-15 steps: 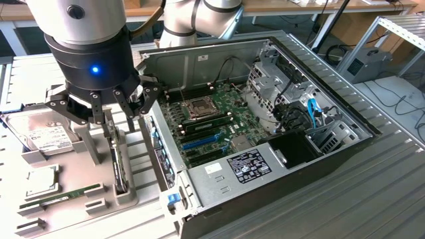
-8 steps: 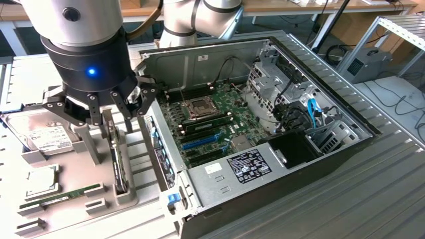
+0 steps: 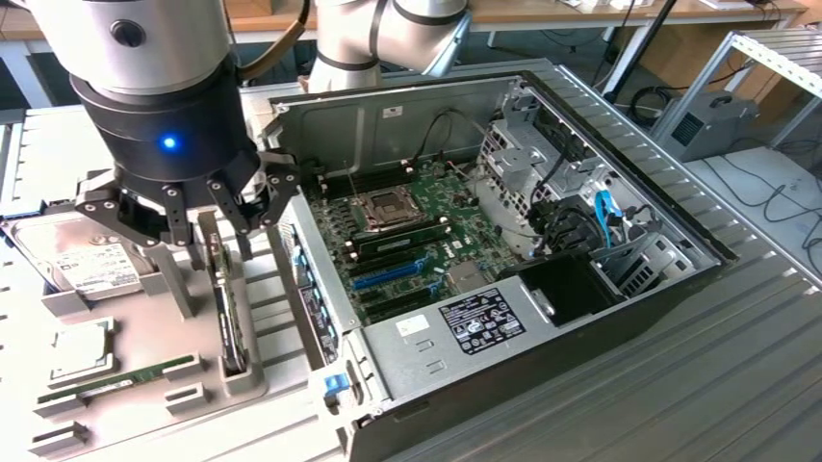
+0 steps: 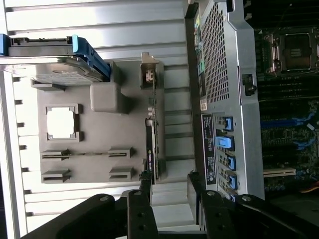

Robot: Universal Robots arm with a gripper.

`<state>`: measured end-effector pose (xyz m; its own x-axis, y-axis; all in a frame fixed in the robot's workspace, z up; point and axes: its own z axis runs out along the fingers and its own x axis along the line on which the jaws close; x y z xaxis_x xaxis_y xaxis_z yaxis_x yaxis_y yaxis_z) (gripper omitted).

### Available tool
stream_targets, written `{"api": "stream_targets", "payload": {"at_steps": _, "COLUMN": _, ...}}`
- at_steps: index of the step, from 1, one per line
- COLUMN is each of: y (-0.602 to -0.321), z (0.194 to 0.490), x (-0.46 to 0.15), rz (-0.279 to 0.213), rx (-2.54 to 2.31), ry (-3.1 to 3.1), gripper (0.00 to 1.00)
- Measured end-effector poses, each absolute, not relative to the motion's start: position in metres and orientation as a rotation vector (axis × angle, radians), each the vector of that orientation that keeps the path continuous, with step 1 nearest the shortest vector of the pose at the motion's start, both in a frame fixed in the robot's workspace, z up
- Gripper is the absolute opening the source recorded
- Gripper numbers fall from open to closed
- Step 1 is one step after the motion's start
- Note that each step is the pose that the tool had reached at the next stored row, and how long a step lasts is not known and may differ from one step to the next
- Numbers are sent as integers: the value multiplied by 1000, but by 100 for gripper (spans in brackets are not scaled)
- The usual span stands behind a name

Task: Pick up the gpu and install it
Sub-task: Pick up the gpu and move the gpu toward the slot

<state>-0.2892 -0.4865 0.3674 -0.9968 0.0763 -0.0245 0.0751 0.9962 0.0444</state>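
The gpu (image 3: 229, 318) is a slim black card standing on edge in a slot of the grey parts tray (image 3: 141, 404), to the exterior view's left of the case. My gripper (image 3: 206, 236) hangs open just above the card's far end, with nothing between its fingers. In the wrist view the gpu (image 4: 152, 144) appears edge-on. One end of it reaches toward my gripper (image 4: 169, 191), close beside one black finger (image 4: 145, 186). The open computer case (image 3: 514, 241) lies on its side, with blue expansion slots (image 3: 385, 274) showing on the motherboard.
The tray also carries a silver hard drive (image 3: 77, 260), a processor chip (image 3: 80, 351) and a green RAM stick (image 3: 122, 377). The case's perforated rear wall (image 4: 234, 74) rises right beside the tray. Cables and drive cages fill the case's exterior-view right side.
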Motion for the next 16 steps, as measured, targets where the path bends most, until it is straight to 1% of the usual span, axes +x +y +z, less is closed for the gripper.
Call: {"api": "stream_targets", "payload": {"at_steps": 16, "y": -486, "z": 364, "x": -296, "rz": 68, "rx": 118, "ry": 3113, "gripper": 42}}
